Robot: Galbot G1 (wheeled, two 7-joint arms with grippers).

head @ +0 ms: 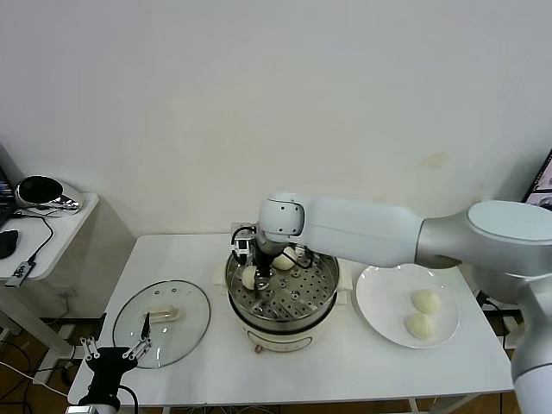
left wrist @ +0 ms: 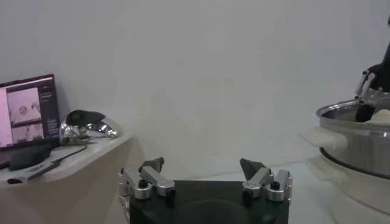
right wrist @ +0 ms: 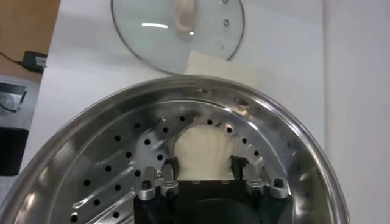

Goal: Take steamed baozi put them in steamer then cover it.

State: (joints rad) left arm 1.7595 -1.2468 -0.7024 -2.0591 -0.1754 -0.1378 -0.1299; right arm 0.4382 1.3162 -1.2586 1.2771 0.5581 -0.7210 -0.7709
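Right gripper lowered inside the steamer at mid-table, fingers open around one steamed baozi resting on the perforated tray near the pot's left rim. Second baozi on the tray toward the back rim. Two more baozi lying on the white plate by the table's right edge. Cover flat on the table toward the front-left corner, handle up. Left gripper parked at the front-left corner beside the cover, fingers spread, grasping nothing.
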